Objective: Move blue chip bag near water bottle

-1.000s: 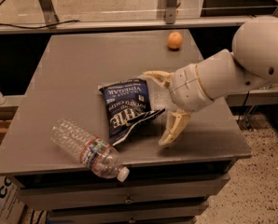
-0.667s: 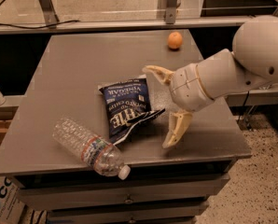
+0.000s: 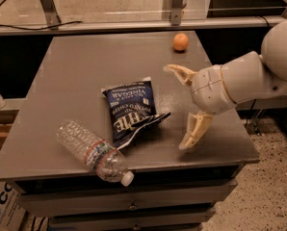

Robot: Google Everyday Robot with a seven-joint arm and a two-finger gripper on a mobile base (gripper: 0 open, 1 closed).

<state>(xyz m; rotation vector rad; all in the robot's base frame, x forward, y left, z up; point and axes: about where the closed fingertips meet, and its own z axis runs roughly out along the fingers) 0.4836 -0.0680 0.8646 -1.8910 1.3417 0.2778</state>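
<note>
Blue chip bag (image 3: 131,109) lies flat on the grey table top (image 3: 76,71), near the middle and slightly toward the front edge. White lettering faces up; its lower right corner is crumpled.

Water bottle (image 3: 93,150) lies on its side at 7 o'clock from the bag, white cap pointing to the front edge. The bottle's side is just beside the bag's lower end; contact cannot be told.

Gripper (image 3: 174,108) sits at 3 o'clock from the bag, low over the table, with the jaws spread wide and nothing between them. One tan finger (image 3: 179,72) is at 12 o'clock and the other at 6 o'clock, both apart from the bag. The white arm (image 3: 240,83) comes in from 3 o'clock.

Orange (image 3: 180,42) rests at 1 o'clock from the bag, near the table's far edge, well apart.

Drawer fronts (image 3: 134,198) run under the table's front edge.
</note>
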